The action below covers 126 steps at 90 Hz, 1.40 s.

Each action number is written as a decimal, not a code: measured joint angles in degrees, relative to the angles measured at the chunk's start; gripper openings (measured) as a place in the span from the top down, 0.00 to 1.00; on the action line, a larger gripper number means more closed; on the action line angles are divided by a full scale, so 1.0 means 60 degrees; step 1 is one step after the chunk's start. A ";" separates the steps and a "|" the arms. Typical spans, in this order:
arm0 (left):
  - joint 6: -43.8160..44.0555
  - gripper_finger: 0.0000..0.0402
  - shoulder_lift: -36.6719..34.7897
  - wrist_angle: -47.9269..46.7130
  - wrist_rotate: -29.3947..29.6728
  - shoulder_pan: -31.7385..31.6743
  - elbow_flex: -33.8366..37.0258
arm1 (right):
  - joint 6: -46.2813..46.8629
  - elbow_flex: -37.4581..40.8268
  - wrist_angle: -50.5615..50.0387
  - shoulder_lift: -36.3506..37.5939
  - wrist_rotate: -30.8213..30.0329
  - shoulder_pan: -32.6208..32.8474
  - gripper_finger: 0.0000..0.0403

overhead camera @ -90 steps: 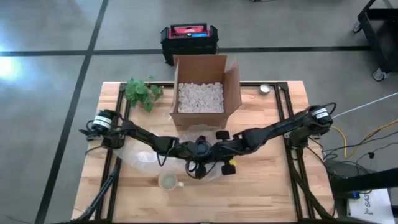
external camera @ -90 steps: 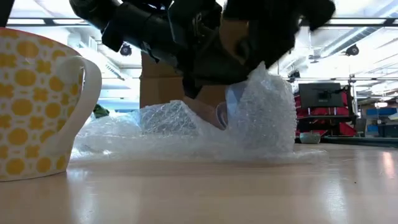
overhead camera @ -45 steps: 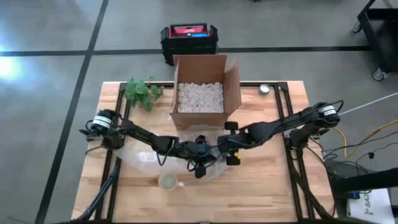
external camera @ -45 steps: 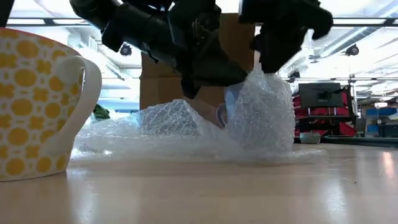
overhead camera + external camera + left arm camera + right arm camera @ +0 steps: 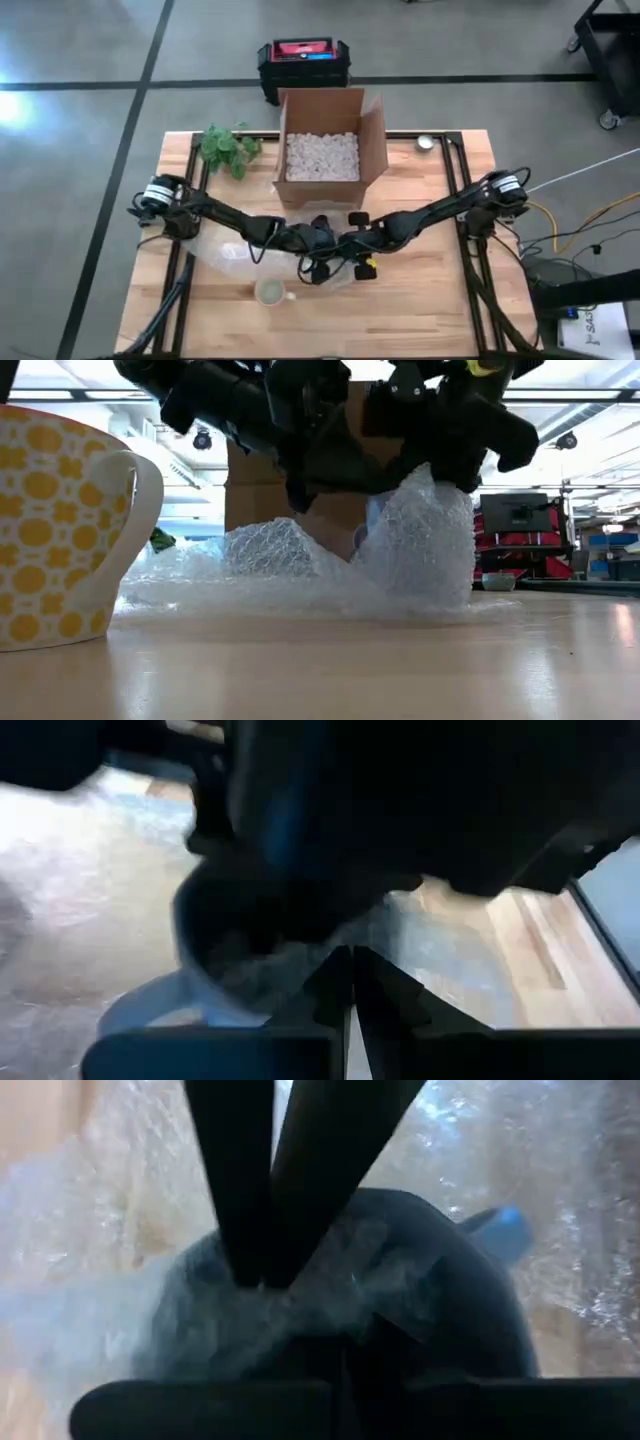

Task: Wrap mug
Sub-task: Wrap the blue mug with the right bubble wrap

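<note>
At mid-desk (image 5: 430, 290), blue mug (image 5: 420, 1280) inside bubble wrap (image 5: 300, 565), left claw (image 5: 322, 246) and right claw (image 5: 345, 245) meeting over it, each clenched on the wrap, yellow-patterned mug (image 5: 55, 525) nearby.

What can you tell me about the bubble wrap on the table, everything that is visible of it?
The bubble wrap is a clear, crumpled plastic sheet covered in small air bubbles. It lies on the wooden table in front of the cardboard box, spread flat toward the left arm's side and pulled up into a tall hump over a blue mug. Both pincers, left and right, meet at that hump. The yellow-patterned mug stands apart from it.
</note>
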State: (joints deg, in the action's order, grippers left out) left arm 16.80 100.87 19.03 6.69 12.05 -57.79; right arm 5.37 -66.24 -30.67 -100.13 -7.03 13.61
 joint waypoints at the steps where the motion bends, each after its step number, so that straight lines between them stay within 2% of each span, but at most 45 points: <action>1: -0.0014 1.00 -0.0027 -0.0001 0.0028 0.0002 -0.0004 | 0.0000 -0.0009 -0.0013 0.0018 0.0002 0.0000 0.99; 16: -0.0157 1.00 0.0357 0.0120 0.0340 -0.0121 0.0034 | -0.0242 -0.0397 -0.0337 0.0391 0.0070 0.0004 0.99; 30: 0.0049 1.00 0.0830 0.0494 0.0234 -0.0142 0.0003 | -0.0249 -0.1210 -0.1625 0.0818 0.0020 -0.0007 0.99; 37: 0.0051 1.00 0.0879 0.0510 0.0208 -0.0142 -0.0013 | -0.0101 -0.1265 -0.1211 0.0920 0.0068 0.0003 0.99; 44: -0.0006 1.00 0.0873 0.0426 0.0151 -0.0142 -0.0009 | -0.0091 -0.1036 -0.0762 0.0583 0.0525 0.0025 0.99; 63: 0.0059 1.00 0.0717 -0.0317 0.0024 -0.0137 0.0064 | 0.0180 -0.0529 0.0126 -0.0157 0.0325 -0.0044 0.99; 74: 0.0039 1.00 0.0441 -0.0704 -0.0021 -0.0135 0.0064 | -0.0028 -0.0473 0.0403 0.0056 0.0361 -0.0040 0.99; 85: 0.0048 1.00 0.0080 -0.1046 -0.0016 -0.0138 -0.0044 | -0.0053 -0.0602 -0.0275 0.0480 0.0434 -0.0073 0.99; 98: 0.0049 1.00 -0.0365 -0.1799 -0.0035 -0.0120 -0.0062 | 0.0043 -0.0669 -0.0204 0.0942 0.0431 -0.0066 0.99; 126: 0.0228 1.00 -0.1702 -0.3628 -0.0032 -0.0059 -0.0024 | 0.0203 -0.0207 0.0170 0.0431 0.0383 -0.0066 0.99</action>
State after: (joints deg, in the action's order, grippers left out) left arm 18.17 90.66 -2.73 6.50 11.70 -57.94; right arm 6.59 -67.48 -29.66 -97.55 -4.73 13.21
